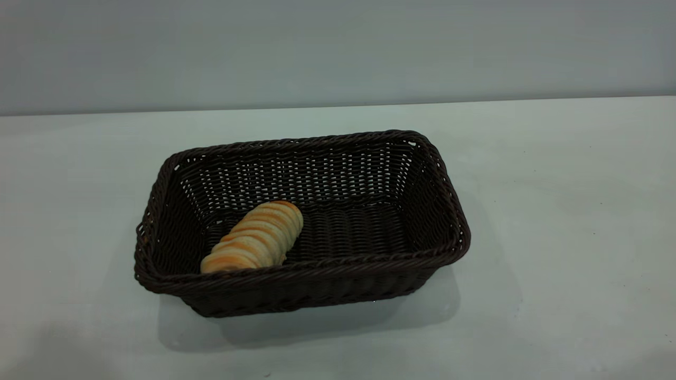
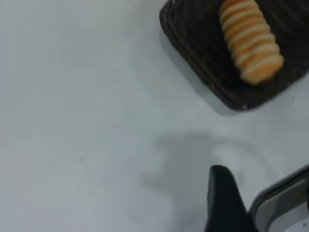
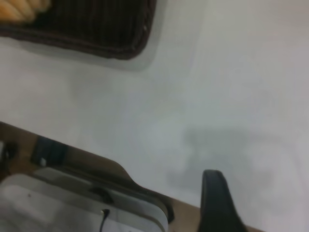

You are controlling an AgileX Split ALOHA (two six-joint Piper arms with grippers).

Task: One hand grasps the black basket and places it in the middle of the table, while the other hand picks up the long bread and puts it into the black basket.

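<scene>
The black basket (image 1: 301, 290) stands near the middle of the table (image 1: 554, 211). The long bread (image 1: 253, 237) lies slanted inside its left half, touching the front wall. Neither arm shows in the exterior view. The left wrist view looks down on a basket corner (image 2: 203, 63) with the bread (image 2: 251, 41) in it. My left gripper (image 2: 224, 203) hangs over bare table well apart from the basket, holding nothing. In the right wrist view, my right gripper (image 3: 217, 203) is near the table's edge, far from the basket (image 3: 96, 29) and the bread's tip (image 3: 21, 8).
A plain grey wall (image 1: 338, 53) rises behind the table. A pale grey housing (image 3: 72, 208) sits beyond the brown table edge in the right wrist view. A similar housing (image 2: 285, 208) shows beside the left gripper.
</scene>
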